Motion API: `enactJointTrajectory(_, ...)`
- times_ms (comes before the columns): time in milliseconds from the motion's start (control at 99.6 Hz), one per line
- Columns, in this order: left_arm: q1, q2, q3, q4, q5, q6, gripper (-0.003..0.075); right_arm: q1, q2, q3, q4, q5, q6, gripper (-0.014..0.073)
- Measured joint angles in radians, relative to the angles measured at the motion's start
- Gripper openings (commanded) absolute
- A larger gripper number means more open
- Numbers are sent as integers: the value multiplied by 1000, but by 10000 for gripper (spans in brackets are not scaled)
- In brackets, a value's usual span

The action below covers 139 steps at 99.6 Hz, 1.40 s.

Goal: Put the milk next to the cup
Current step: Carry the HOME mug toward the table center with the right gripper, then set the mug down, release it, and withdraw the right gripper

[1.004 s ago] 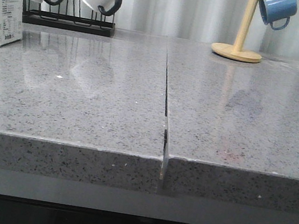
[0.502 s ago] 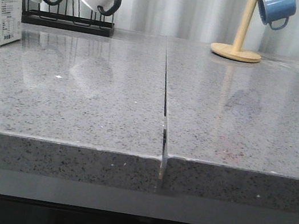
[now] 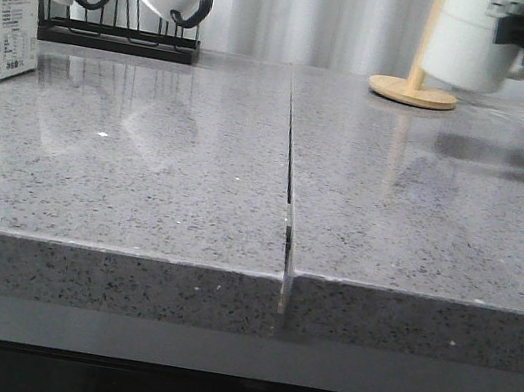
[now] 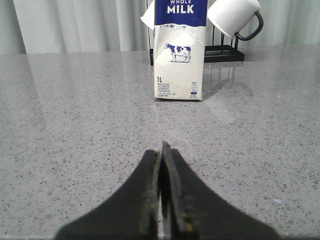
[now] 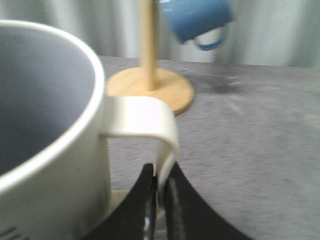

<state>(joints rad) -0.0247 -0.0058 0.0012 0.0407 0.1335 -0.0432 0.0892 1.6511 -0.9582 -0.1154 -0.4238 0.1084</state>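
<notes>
The milk (image 4: 179, 50) is stood upright on the worktop (image 3: 195, 174) at the far left, in front of a rack (image 3: 118, 34) of mugs, and is not grasped. It is a tall white carton with a dark blue top and a cow picture. The cup (image 3: 477, 41) is held clear of the worktop at the far right, its handle clamped by the right pincer (image 5: 161, 200). The left pincer (image 4: 161, 155) is clenched on nothing, well short of the milk. The step in hand appears to be cup positioning; next, the cup must be set down and the milk fetched.
</notes>
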Motion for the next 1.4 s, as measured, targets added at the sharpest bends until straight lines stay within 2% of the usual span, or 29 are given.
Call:
enactJointTrajectory(211, 0, 0, 0, 0, 0, 0, -21, 139, 0, 2, 3, 35, 0, -69)
enactJointTrajectory(562, 0, 0, 0, 0, 0, 0, -21, 265, 60, 2, 38, 27, 0, -69)
enactJointTrajectory(1054, 0, 0, 0, 0, 0, 0, -21, 288, 132, 2, 44, 5, 0, -64)
enactJointTrajectory(1124, 0, 0, 0, 0, 0, 0, -21, 288, 132, 2, 44, 5, 0, -21)
enactJointTrajectory(1295, 0, 0, 0, 0, 0, 0, -21, 288, 132, 2, 46, 9, 0, 206)
enactJointTrajectory(1395, 0, 0, 0, 0, 0, 0, -21, 288, 132, 2, 44, 13, 0, 245)
